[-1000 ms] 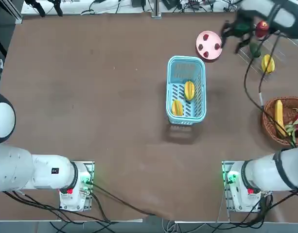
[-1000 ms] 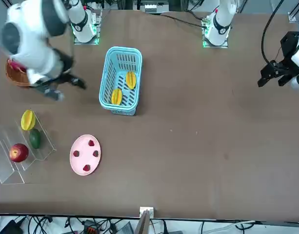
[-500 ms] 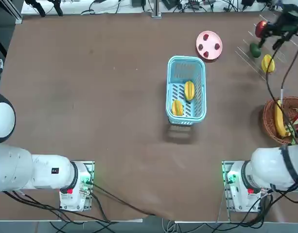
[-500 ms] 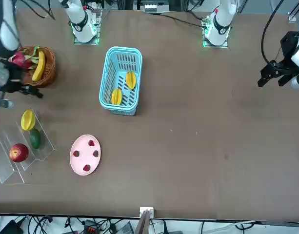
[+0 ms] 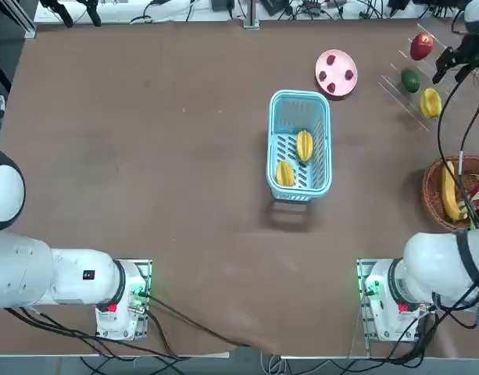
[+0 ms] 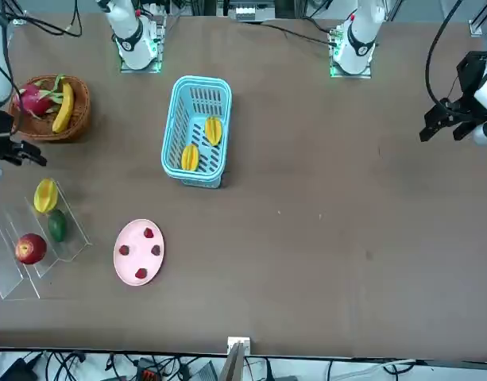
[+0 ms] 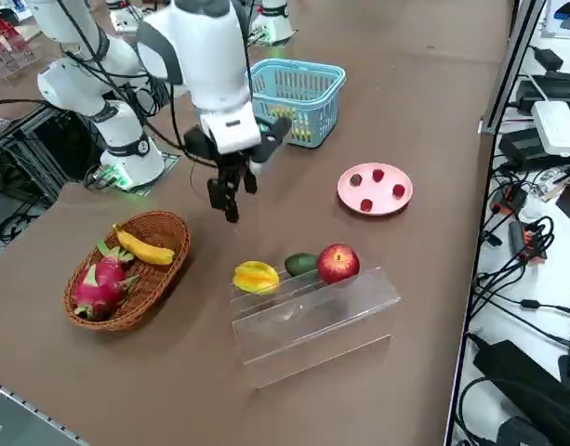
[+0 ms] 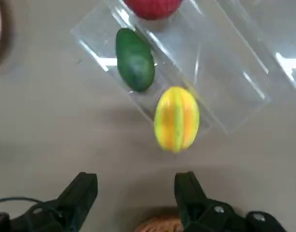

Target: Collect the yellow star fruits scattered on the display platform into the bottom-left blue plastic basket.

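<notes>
One yellow star fruit [image 8: 176, 118] lies at the end of the clear display platform [image 8: 225, 72], beside a green fruit [image 8: 134, 59] and a red apple [image 8: 152, 7]. My right gripper [image 8: 135, 193] hovers open just off that end of the platform, between it and the wicker basket, with nothing between its fingers [image 8: 189, 193]. In the top view the gripper [image 5: 450, 72] sits beside the star fruit [image 5: 430, 102]. The blue plastic basket [image 5: 299, 101] stands mid-table and holds two star fruits [image 5: 304, 145] [image 5: 284, 173].
A brown wicker basket [image 5: 434, 205] with a banana and a pink dragon fruit stands near the right edge. A pink plate [image 5: 336, 73] with small red pieces lies between the blue basket and the platform. My arm's cable hangs over the wicker basket.
My right gripper swung from beside the pink plate across to the table's right edge and now hangs near the star fruit on the platform. Its jaws stayed open; the fruits have not moved.
</notes>
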